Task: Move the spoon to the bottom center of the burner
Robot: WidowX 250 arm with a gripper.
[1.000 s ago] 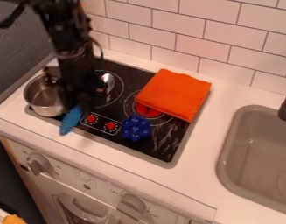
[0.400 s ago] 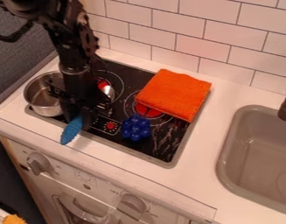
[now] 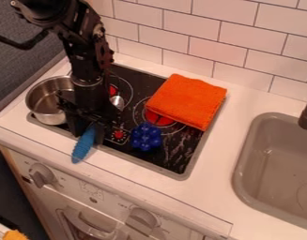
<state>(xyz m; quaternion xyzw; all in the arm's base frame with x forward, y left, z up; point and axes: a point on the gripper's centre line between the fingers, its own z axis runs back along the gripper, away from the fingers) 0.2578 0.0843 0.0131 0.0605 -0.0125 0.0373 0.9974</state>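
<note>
Backdrop: white tiles (image 3: 218,47) with dark grout, up behind the jaws
Bench: white top (image 3: 212,187), running out to the right of the jaws and in front of them
Stove: black glass hob (image 3: 180,152) set in the bench, jaws over its front left part
Gripper (image 3: 88,131): pointing down, jaws clamped on the blue handle
Spoon (image 3: 84,146): yep, it's in the jaws; handle end pokes out toward the front edge of the bench, shiny bowl shows behind and to the right of them. Can't tell if it's touching anything underneath
Burner (image 3: 113,89): red bit peeking out beyond the jaws, partly hidden by the arm
Pot (image 3: 46,105): metal one, just left of the jaws
Blue knobbly thing (image 3: 146,136): near the jaws, off to their right
Orange cloth (image 3: 187,101): folded, farther right of and behind the jaws
Sink (image 3: 274,173): well off to the jaws' right
</note>
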